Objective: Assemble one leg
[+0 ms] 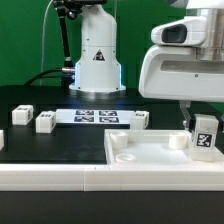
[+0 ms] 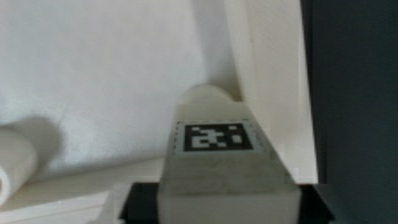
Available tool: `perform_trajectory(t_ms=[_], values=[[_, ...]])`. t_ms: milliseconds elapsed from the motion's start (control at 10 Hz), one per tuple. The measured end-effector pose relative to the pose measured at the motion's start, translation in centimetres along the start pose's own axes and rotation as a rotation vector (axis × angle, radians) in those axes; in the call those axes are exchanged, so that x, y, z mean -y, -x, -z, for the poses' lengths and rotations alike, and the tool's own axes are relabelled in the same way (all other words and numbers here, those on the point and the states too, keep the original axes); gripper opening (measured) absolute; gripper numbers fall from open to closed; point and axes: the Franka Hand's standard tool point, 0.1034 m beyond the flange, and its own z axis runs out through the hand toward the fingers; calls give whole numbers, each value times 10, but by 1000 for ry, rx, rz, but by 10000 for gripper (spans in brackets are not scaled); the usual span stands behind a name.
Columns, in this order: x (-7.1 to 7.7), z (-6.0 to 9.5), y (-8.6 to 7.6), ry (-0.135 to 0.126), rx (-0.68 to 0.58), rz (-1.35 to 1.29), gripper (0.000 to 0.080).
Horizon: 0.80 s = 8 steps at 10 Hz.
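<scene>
leg (image 1: 205, 136) held upright between the gripper (image 1: 203, 128) fingers, tag facing the camera, at the exterior view's right. positioned over the near right corner of the white tabletop (image 1: 150, 158), close beside its raised rim; cannot tell whether touching the surface. jaws clamped on the leg's sides. in the wrist view, same leg (image 2: 221, 140) seen end-on with its tag up, narrowing toward the tabletop (image 2: 107, 70), right next to the rim (image 2: 267, 80); rounded white boss (image 2: 22, 150) nearby on the tray floor. three more legs lying loose on the black table (image 1: 30, 150): one (image 1: 22, 114) and another (image 1: 46, 121) toward the exterior view's left, a third (image 1: 138, 119) just behind the tabletop. marker board (image 1: 95, 116) flat between them. robot base (image 1: 97, 60) standing at the back, well apart.
</scene>
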Motion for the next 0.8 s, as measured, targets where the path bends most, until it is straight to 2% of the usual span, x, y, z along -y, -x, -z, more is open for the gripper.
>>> perform_trajectory(t_ms=[100,200,400,800], values=[[-2,0,-1,-27,5,-98,290],[-3,-1,-2,-41,6,-229,290],[-4,-2,-2,-41,-5,-386,290],[-6,-2,-1,-62,-3,-769,290]])
